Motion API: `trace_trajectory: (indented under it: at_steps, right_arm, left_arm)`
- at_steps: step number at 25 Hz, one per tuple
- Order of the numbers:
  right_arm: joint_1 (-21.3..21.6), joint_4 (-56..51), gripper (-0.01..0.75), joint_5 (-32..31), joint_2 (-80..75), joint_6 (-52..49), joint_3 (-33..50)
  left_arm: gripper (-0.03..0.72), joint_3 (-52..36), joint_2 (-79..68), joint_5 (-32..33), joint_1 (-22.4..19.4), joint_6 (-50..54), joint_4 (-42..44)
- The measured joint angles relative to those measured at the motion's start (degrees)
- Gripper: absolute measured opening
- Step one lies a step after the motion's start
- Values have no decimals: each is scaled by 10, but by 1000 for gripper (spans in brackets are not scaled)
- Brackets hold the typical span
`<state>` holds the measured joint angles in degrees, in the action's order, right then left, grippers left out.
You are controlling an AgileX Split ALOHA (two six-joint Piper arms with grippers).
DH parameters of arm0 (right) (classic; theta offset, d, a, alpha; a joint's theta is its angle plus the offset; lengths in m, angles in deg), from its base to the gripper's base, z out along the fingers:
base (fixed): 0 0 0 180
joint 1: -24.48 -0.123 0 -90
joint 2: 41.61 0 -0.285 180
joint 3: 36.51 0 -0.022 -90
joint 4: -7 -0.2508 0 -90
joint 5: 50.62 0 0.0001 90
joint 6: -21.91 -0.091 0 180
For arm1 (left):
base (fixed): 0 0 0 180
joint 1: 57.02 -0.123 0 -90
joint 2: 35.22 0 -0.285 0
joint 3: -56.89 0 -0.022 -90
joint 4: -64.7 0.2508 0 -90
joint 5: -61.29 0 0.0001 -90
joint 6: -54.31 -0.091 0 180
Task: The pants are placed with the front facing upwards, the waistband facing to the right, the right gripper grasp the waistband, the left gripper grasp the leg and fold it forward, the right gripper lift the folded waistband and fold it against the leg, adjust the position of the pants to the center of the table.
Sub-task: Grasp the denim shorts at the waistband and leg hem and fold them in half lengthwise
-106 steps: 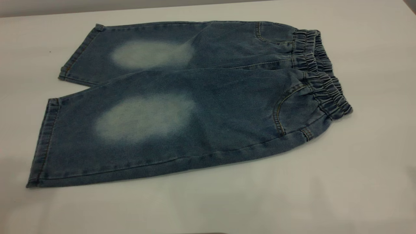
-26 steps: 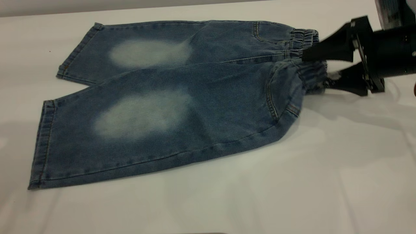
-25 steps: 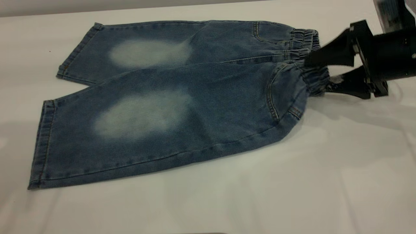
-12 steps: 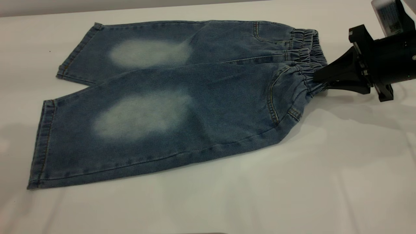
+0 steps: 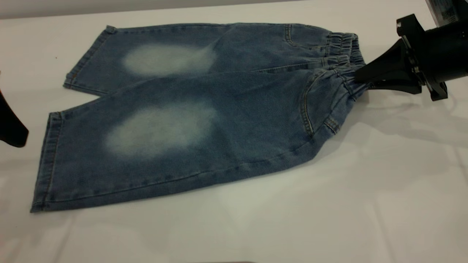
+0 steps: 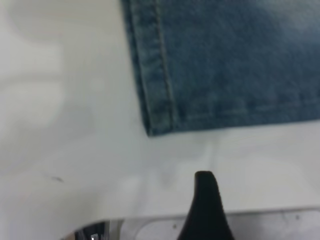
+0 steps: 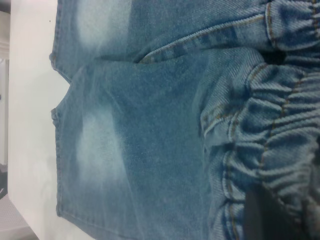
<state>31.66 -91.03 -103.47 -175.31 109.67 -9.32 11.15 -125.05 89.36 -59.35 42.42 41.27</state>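
At 3 o'clock on the table (image 5: 365,204), the right gripper (image 5: 360,78) is clenched on the waistband (image 5: 347,54), bunching it so the near hip lifts, probably an anchor for the fold. Pants (image 5: 190,120) lie flat, front up, legs toward 9. Left gripper (image 5: 11,128) hovers at 9 just off the near leg hem (image 6: 155,75), not touching; can't tell if it's open.

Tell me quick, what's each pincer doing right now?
Right pincer: closed on the waistband.
Left pincer: by the pants leg hem, holding nothing; open or closed cannot be told.
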Motion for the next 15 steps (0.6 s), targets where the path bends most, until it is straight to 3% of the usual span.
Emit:
trace_trajectory:
  at_steps: [5, 15]
  right_arm:
    - [0, 5, 37, 11, 0, 0, 0]
    - [0, 15, 37, 26, 1, 0, 0]
  left_arm:
    - [496, -5, -63, -52, 0, 2, -3]
    - [496, -7, -196, -91, 0, 6, -5]
